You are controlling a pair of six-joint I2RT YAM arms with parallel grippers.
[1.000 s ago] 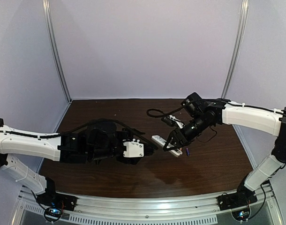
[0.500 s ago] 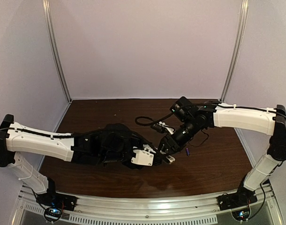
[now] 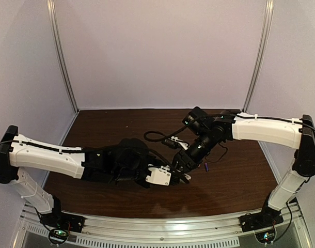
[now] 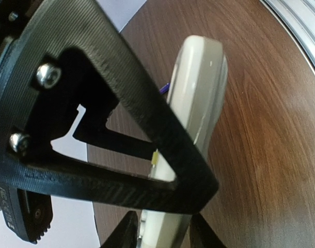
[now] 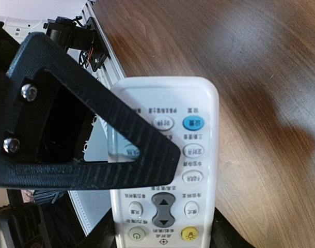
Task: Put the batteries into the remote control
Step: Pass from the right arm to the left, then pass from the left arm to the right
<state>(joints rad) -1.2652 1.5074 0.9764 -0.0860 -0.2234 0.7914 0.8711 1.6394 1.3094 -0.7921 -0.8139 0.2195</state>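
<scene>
We see the white slim rectangular remote control (image 5: pixel 168 155) held over the middle of the dark brown wooden table (image 3: pixel 111 124), right where both arms meet. The right gripper (image 5: pixel 165 238) is partly open and clamped across its width, near the bottom buttons. The left gripper (image 4: pixel 162 235) sets narrow jaws against front and back, but we can't tell if they're pinching.

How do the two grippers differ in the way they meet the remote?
The right gripper clamps the remote by its side edges; the left gripper straddles its front and back faces. The right gripper holds it; whether the left gripper has closed on it is unclear. Both are black and at the same remote.
</scene>
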